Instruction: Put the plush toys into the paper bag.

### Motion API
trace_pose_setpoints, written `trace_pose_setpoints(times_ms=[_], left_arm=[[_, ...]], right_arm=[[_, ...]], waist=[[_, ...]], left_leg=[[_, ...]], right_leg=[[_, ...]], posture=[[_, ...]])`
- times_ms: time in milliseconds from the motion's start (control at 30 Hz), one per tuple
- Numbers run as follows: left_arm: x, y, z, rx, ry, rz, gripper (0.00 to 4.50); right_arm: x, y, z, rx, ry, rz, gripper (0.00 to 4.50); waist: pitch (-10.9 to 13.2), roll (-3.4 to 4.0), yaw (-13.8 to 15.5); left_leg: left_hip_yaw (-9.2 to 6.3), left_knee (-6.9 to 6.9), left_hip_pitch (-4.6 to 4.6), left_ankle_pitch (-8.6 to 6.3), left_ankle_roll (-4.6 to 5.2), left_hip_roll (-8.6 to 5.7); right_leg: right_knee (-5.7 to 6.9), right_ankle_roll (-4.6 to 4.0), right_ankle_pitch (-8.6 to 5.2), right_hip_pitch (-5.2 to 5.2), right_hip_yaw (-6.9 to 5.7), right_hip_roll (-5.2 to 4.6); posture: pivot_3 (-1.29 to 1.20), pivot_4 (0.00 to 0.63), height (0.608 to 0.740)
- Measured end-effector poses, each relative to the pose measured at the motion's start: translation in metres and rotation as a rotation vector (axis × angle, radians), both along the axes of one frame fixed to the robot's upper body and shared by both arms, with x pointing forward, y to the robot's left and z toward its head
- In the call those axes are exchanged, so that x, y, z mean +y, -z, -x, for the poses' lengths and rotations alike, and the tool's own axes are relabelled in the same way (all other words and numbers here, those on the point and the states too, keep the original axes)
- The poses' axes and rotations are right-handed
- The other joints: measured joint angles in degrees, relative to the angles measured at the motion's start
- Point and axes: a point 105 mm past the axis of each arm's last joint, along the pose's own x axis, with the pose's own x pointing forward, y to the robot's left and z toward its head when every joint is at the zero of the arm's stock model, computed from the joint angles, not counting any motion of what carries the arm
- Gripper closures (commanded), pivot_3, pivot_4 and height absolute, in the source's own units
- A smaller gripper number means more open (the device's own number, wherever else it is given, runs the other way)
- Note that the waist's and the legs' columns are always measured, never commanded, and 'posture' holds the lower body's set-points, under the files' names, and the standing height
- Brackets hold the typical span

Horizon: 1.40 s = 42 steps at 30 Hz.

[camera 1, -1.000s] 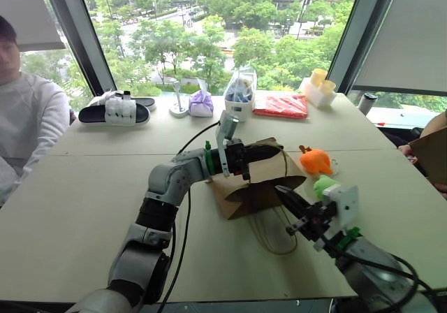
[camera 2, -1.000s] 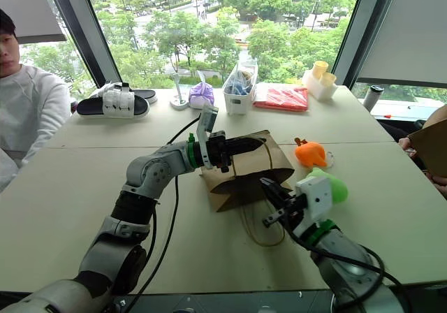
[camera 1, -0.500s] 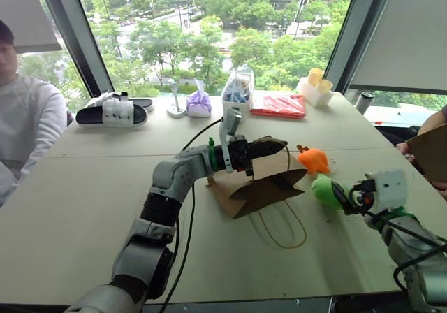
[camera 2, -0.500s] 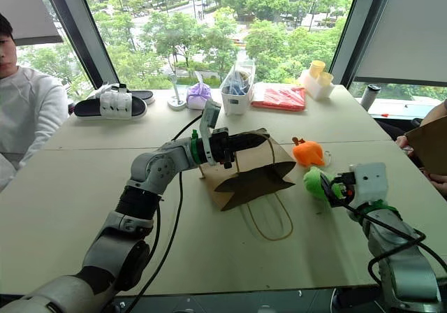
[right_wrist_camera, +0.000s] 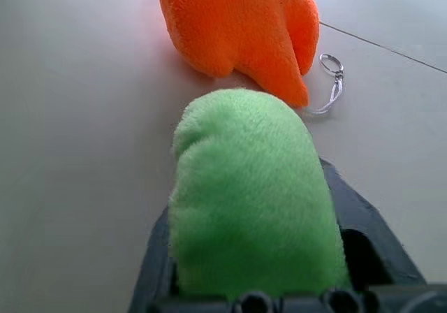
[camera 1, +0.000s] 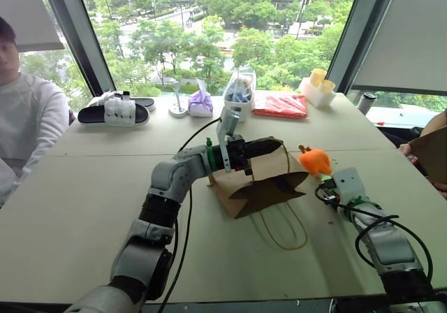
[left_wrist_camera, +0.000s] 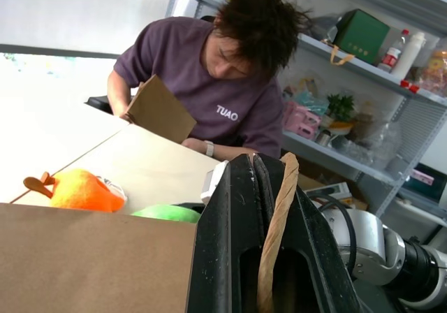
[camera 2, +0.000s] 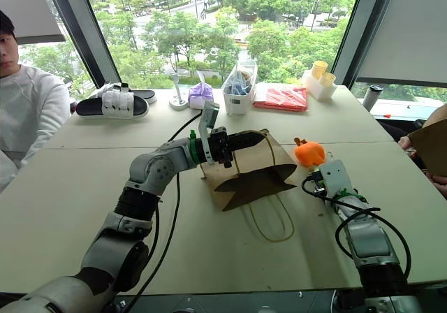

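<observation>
Paper bag [camera 1: 260, 181]: plain brown, lying on its side mid-bench, mouth toward the near side; one cord handle [left_wrist_camera: 274, 237] lifted, the other looped flat on the bench. Orange plush toy [camera 1: 315, 161]: rounded, small tuft, rests on the bench just right of the bag. Green plush toy [right_wrist_camera: 253, 201]: rounded, fuzzy, close beside the orange one.

Pale table [camera 1: 84, 208], brown paper bag [camera 1: 262, 180], orange plush toy [camera 1: 315, 161], black sandal [camera 1: 115, 110], red packet [camera 1: 281, 105]
</observation>
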Motion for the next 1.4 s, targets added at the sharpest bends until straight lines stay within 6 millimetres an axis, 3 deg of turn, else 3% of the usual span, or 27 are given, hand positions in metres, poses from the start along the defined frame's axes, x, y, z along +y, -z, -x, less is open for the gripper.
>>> trace_pose_setpoints(times_ms=[33, 167, 333, 500, 667, 833, 1067, 1400], left_arm=[[0.0, 0.0, 0.0, 0.0, -0.002, 0.0, 4.5], [0.004, -0.002, -0.003, 0.0, -0.016, 0.009, 4.5], [0.007, -0.01, -0.008, -0.005, -0.028, 0.023, 4.5], [0.006, -0.012, -0.011, -0.005, -0.014, 0.032, 4.5], [0.0, -0.016, -0.013, 0.005, 0.023, 0.033, 4.5], [-0.005, -0.019, -0.009, -0.001, 0.049, 0.041, 4.5], [-0.006, -0.018, 0.001, 0.0, 0.081, 0.043, 4.5], [-0.005, -0.023, 0.011, 0.036, 0.102, 0.084, 4.5]], right_arm=[[0.0, -0.001, 0.0, -0.007, -0.002, 0.004, 4.48], [0.003, -0.019, 0.013, -0.11, -0.06, 0.003, 4.48], [0.032, -0.095, 0.055, -0.352, -0.324, 0.207, 4.48], [0.068, -0.09, 0.085, -0.304, -0.502, 0.164, 4.48], [0.124, -0.087, 0.106, -0.267, -0.715, 0.115, 4.48], [0.145, -0.081, 0.089, -0.256, -0.782, 0.172, 4.48], [0.142, -0.063, 0.049, -0.208, -0.777, 0.281, 4.48], [0.162, -0.057, 0.03, -0.181, -0.924, 0.424, 4.48]], waist=[[0.0, 0.0, 0.0], [0.0, 0.02, 0.1], [0.0, 0.01, 0.0], [0.0, -0.07, 0.0], [0.0, -0.09, 0.0], [0.1, -0.12, 0.0], [0.1, -0.11, 0.0], [0.1, -0.11, -0.1]], left_leg=[[0.0, 0.02, 0.0, 0.0, 0.0, 0.0], [-0.02, 0.03, -0.08, 0.0, 0.0, -0.02], [-0.03, -0.01, -0.02, -0.01, 0.01, 0.0], [-0.02, 0.12, 0.0, -0.01, 0.01, 0.02], [-0.05, 0.14, -0.01, -0.02, 0.02, 0.02], [-0.05, 0.15, -0.02, -0.02, 0.02, 0.02], [-0.08, 0.12, -0.07, -0.02, 0.01, 0.01], [-0.07, 0.14, -0.05, -0.01, 0.01, 0.0]], right_leg=[[0.0, 0.0, 0.0, 0.02, 0.0, 0.0], [0.0, 0.02, 0.0, -0.07, 0.0, 0.0], [-0.04, 0.1, -0.05, 0.0, -0.04, 0.02], [-0.03, 0.09, -0.05, 0.11, -0.04, 0.02], [-0.04, 0.09, -0.05, 0.1, -0.05, 0.02], [-0.03, 0.07, -0.04, 0.07, -0.06, 0.02], [-0.03, 0.07, -0.04, 0.0, -0.05, 0.01], [0.01, 0.07, -0.04, 0.0, -0.05, 0.01]], posture=[[0.0, 0.15, 0.74], [0.0, 0.15, 0.74], [0.0, 0.15, 0.74], [0.0, 0.15, 0.74], [0.0, 0.15, 0.74], [0.0, 0.15, 0.74], [0.0, 0.15, 0.74], [0.0, 0.15, 0.74]])
